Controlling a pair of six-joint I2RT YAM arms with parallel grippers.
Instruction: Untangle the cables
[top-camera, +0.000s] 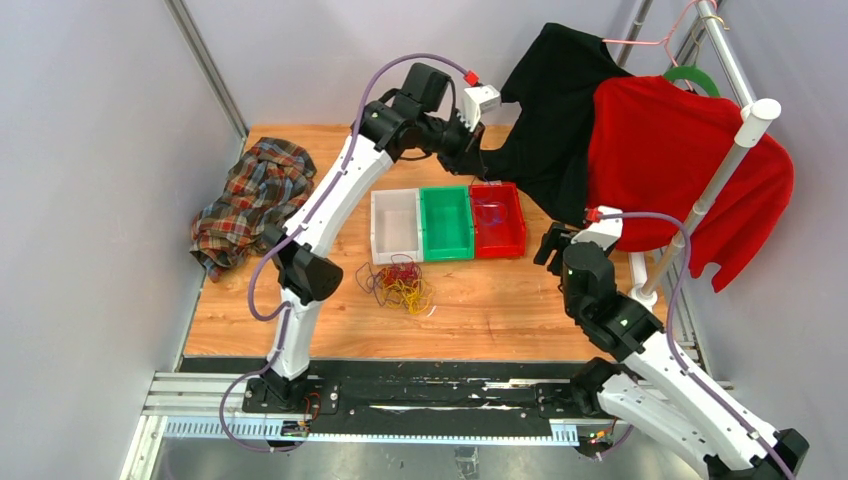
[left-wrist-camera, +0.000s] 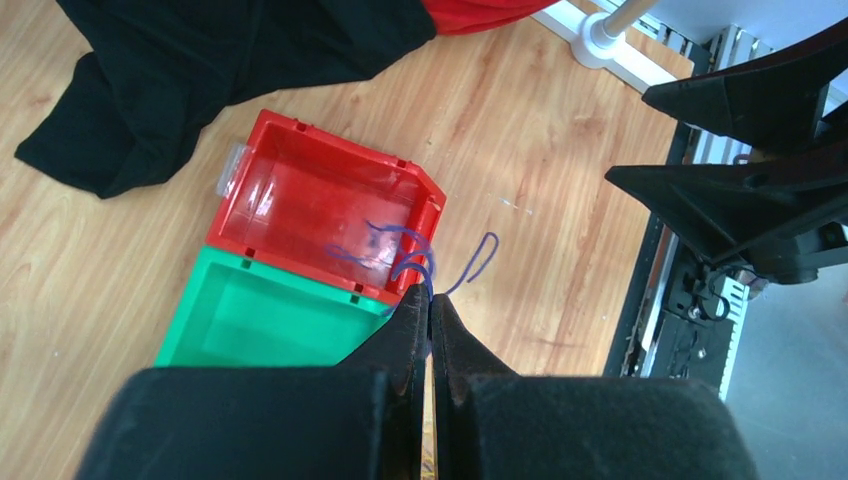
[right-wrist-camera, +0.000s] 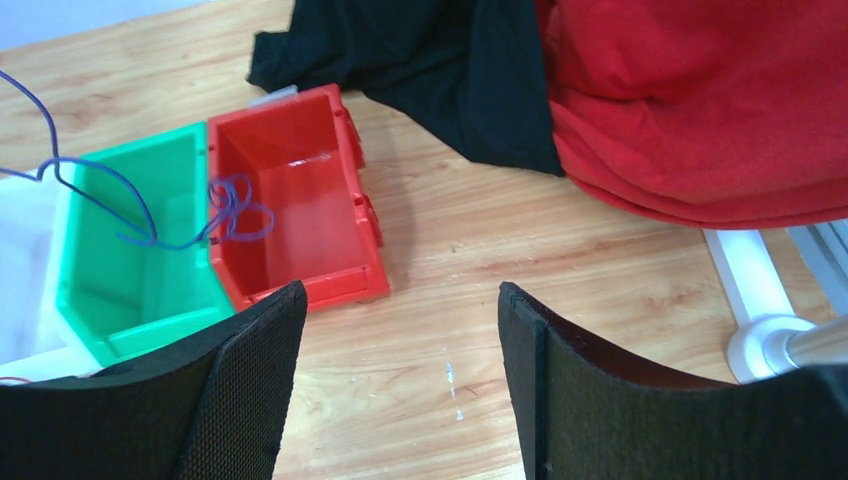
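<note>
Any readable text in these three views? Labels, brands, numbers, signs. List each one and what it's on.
None readable in any view.
red bin: no print; the clear tab at its end looks blank.
green bin and white bin: plain walls.
rail at the near table edge: fine slots only; any marks there are too small to read.

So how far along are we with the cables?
Done: one purple cable is clear of the pile. In hand: the left hand is shut on it, with its loops dangling at the red bin. The white bin and green bin look empty, and the right hand is open and empty. Left: a tangle of red and yellow strands on the table.
</note>
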